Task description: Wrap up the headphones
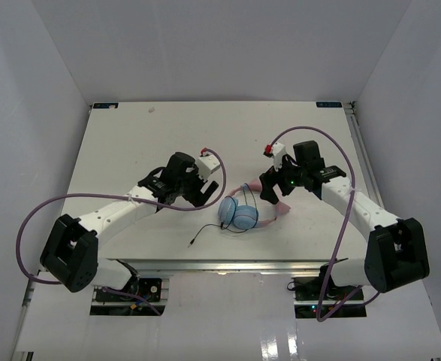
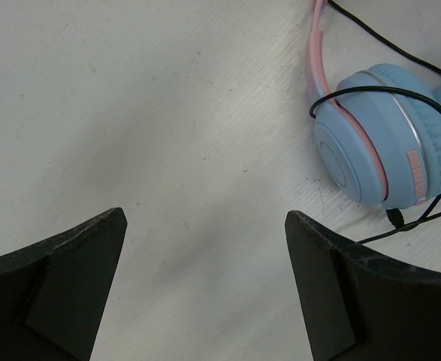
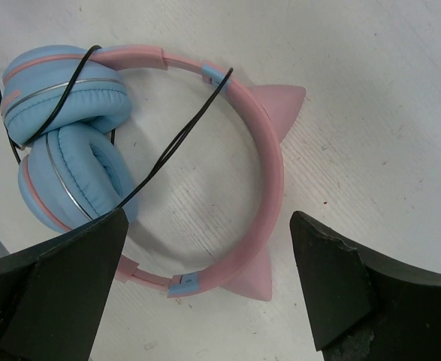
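The headphones (image 1: pixel 239 214) lie flat on the white table between the two arms. Their two light blue earcups (image 3: pixel 70 150) are folded together, and the pink headband (image 3: pixel 273 165) with two cat-ear points curves off to one side. The thin black cord (image 3: pixel 175 143) crosses the earcups and the headband loop, and its plug end (image 1: pixel 192 244) trails toward the near edge. My left gripper (image 2: pixel 205 214) stands open over bare table, left of an earcup (image 2: pixel 385 139). My right gripper (image 3: pixel 209 216) is open above the headband, which it does not touch.
White walls close in the table on the left, back and right. Thick purple cables (image 1: pixel 310 129) loop over both arms. A metal rail (image 1: pixel 220 265) runs along the near edge between the arm bases.
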`<state>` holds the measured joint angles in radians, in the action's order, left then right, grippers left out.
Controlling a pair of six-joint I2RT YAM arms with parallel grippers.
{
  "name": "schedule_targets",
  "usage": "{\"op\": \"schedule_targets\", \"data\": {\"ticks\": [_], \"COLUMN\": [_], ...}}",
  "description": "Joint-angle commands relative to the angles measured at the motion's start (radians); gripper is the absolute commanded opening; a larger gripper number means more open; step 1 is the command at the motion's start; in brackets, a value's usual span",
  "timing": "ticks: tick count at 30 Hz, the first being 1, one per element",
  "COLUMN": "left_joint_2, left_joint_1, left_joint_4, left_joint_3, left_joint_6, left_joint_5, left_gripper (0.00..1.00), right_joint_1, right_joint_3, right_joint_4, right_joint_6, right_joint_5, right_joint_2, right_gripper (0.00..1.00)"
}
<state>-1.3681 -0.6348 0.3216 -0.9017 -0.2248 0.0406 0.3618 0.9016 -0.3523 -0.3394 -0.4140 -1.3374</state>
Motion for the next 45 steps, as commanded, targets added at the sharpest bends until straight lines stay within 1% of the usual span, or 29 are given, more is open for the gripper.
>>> {"op": "schedule_targets", "data": {"ticks": [1,2,5,7,9,12,14,18,22,24,27,28,30,34,37,38,43,45], "left_joint_2": [0.078,0.09,0.148,0.191,0.216,0.23,0.228,0.131,-0.026,-0.091,-0.154,-0.16,-0.169,-0.168,-0.134,-0.116,-0.053,-0.023], "left_joint_1": [0.004,0.004,0.004,0.004,0.003,-0.004,-0.008,-0.024,-0.056,-0.078,-0.099,-0.103,-0.114,-0.134,-0.147,-0.152,-0.195,-0.215], "left_joint_4": [-0.007,0.014,0.065,0.083,0.083,0.085,0.083,0.084,0.109,0.118,0.125,0.123,0.113,0.128,0.13,0.131,0.179,0.195], "left_joint_3": [0.01,0.007,0.007,0.052,0.111,0.17,0.173,0.151,0.093,0.068,0.029,0.023,0.015,0.022,0.042,0.049,0.018,-0.004], "left_joint_6": [0.041,0.058,0.125,0.133,0.127,0.106,0.106,0.122,0.135,0.15,0.179,0.179,0.175,0.166,0.17,0.17,0.162,0.149], "left_joint_5": [0.013,0.024,0.136,0.27,0.379,0.461,0.507,0.462,0.356,0.269,0.159,0.157,0.16,0.161,0.159,0.154,0.138,0.167], "left_gripper": [0.98,0.98,0.98,0.98,0.95,0.92,0.91,0.88,0.85,0.82,0.78,0.76,0.69,0.35,0.08,0.0,0.0,0.0], "right_joint_1": [-0.016,-0.019,-0.031,-0.038,-0.046,-0.063,-0.072,-0.089,-0.113,-0.125,-0.138,-0.139,-0.146,-0.161,-0.175,-0.181,-0.209,-0.224], "right_joint_3": [0.024,0.025,0.015,-0.001,-0.018,-0.029,-0.03,-0.03,-0.039,-0.043,-0.05,-0.052,-0.055,-0.055,-0.057,-0.058,-0.058,-0.057], "right_joint_4": [-0.03,-0.037,-0.063,-0.068,-0.064,-0.063,-0.063,-0.063,-0.062,-0.063,-0.065,-0.066,-0.067,-0.067,-0.066,-0.066,-0.071,-0.071], "right_joint_6": [-0.053,-0.083,-0.139,-0.185,-0.219,-0.233,-0.239,-0.248,-0.249,-0.252,-0.256,-0.256,-0.256,-0.258,-0.26,-0.26,-0.257,-0.257], "right_joint_5": [-0.124,-0.148,-0.219,-0.262,-0.295,-0.358,-0.388,-0.416,-0.446,-0.458,-0.479,-0.483,-0.488,-0.496,-0.505,-0.507,-0.543,-0.55], "right_joint_2": [0.009,0.01,0.019,0.033,0.041,0.031,0.023,0.023,0.031,0.037,0.043,0.043,0.041,0.043,0.041,0.04,0.032,0.035], "right_gripper": [0.95,0.95,0.94,0.94,0.94,0.94,0.95,0.95,0.95,0.95,0.95,0.95,0.95,0.95,0.95,0.95,0.95,0.95]}}
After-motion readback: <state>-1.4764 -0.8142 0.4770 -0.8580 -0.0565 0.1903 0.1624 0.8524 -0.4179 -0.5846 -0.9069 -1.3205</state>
